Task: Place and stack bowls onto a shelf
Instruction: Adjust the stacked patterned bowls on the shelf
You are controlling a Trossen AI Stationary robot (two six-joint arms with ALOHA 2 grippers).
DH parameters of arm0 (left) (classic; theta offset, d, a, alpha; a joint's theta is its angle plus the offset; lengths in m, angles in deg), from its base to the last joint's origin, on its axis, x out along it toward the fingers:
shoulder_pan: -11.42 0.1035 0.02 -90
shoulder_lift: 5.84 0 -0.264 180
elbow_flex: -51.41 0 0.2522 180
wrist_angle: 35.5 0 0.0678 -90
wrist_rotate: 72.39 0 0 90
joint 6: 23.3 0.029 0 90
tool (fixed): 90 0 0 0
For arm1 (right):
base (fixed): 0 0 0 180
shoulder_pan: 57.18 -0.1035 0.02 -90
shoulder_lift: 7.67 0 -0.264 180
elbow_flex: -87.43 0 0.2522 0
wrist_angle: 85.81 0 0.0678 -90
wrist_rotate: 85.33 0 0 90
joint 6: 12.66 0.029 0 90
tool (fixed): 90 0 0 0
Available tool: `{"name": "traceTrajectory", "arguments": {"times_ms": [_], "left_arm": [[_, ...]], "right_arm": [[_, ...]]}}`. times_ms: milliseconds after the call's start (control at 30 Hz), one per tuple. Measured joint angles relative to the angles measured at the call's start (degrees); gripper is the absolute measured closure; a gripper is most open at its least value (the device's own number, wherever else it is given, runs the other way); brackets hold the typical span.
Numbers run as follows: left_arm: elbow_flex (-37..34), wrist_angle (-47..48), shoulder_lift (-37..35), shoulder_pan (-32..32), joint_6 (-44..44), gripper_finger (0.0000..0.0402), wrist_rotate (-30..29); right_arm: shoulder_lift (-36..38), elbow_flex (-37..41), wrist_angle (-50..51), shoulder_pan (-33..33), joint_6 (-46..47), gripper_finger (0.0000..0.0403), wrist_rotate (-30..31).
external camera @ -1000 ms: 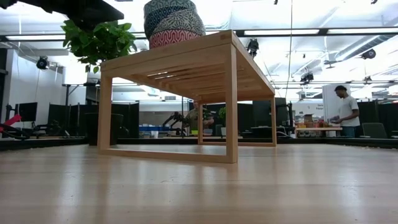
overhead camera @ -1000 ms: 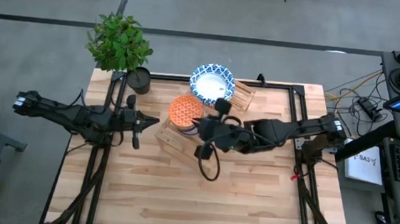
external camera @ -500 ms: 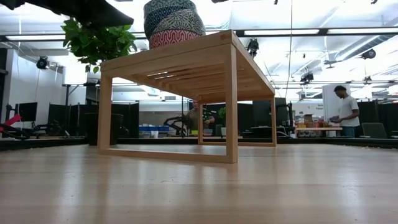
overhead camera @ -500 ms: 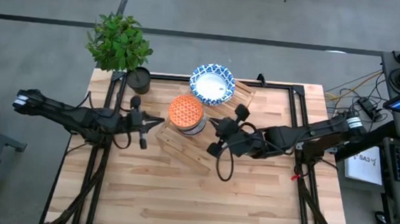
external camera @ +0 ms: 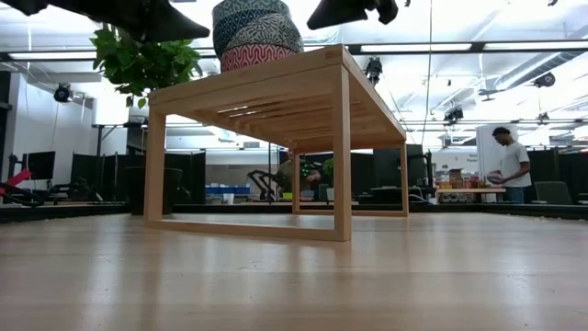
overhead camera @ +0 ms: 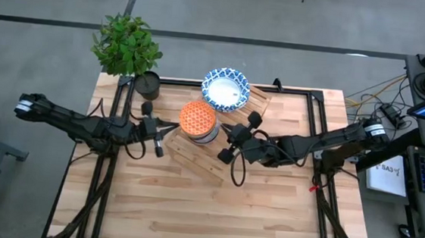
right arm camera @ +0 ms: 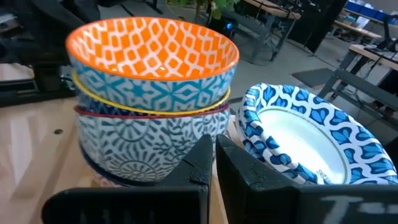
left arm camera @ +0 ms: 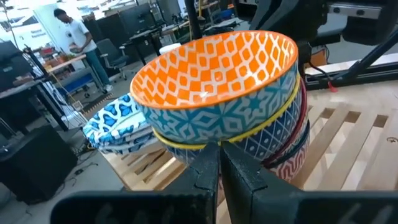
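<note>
A stack of small patterned bowls, the orange one on top, rests by its base on the light wooden shelf. It also shows in the low view. A stack of white bowls with blue rims sits on the shelf's far end, beside the small stack. My left gripper is shut, just left of the small stack and a little short of it. My right gripper is shut, just right of that stack, with the white bowls beside it.
A dark plant pot with a leafy plant stands at the table's far left corner. The shelf lies askew on the wooden tabletop, whose near half is bare wood. A person stands in the room beyond.
My left gripper has moved toward the table's right, closer to the small stack. My right gripper has drawn back from over the stack toward the right and come lower, so it now shows at the top of the low view. The bowls have stayed put.
</note>
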State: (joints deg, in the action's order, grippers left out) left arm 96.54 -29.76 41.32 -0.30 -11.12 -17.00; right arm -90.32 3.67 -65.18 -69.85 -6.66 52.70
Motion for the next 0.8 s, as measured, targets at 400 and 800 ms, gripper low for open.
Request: {"name": "traceTrajectory", "arguments": {"times_ms": [400, 800], "left_arm": [[0.02, -4.51, 2.72, -0.02, 1.95, 0.0402, -0.28], [0.02, -6.0, 2.66, 0.0, 2.36, 0.0402, -0.28]], "right_arm": [[-2.64, 0.02, -2.89, -0.06, -1.36, 0.0392, 0.26], [-3.15, 0.04, -2.85, -0.04, -0.03, 0.0392, -0.02]]}}
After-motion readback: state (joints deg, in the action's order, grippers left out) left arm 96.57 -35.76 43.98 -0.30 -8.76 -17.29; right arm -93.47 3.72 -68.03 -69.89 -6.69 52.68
